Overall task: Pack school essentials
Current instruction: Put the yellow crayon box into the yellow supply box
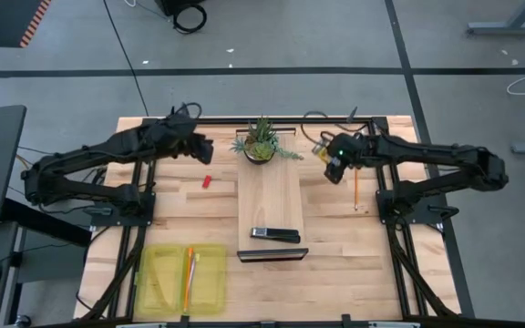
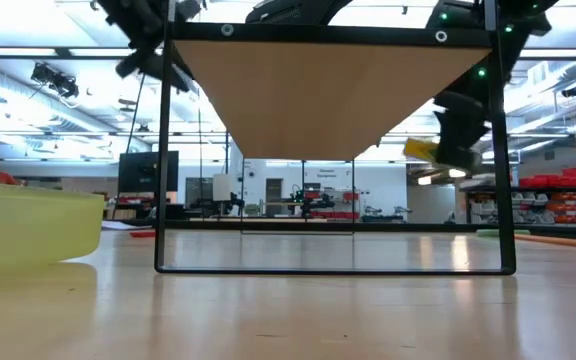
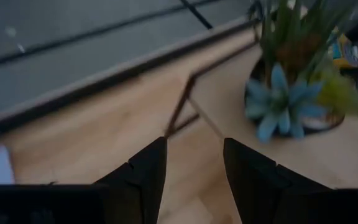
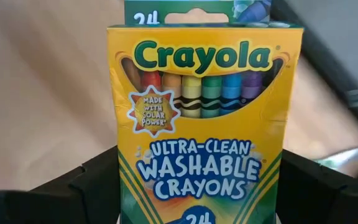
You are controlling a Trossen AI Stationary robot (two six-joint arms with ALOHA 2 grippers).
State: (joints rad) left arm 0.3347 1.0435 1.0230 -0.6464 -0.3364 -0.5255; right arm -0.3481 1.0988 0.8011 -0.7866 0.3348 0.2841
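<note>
The right gripper [image 1: 329, 160] has the crayon box [image 4: 201, 118] clamped between its jaws and lifted off the bench [image 1: 335, 246], over the far right part beside the plant [image 1: 262, 141]. The box is light cardboard, stiff on its edges but easy to dent on the broad printed faces, and a bit slick, so I'd guess the low pinch across the narrow sides is the sensible hold; squeeze harder and it would likely crumple. A pencil [image 1: 355, 189] lies on the bench just near of that gripper. The yellow tray [image 1: 158, 278] sits at the near left with an orange pen [image 1: 190, 273] in it, well apart from the box. The left gripper [image 3: 194, 165] hovers far left of the plant, jaws parted and empty.
</note>
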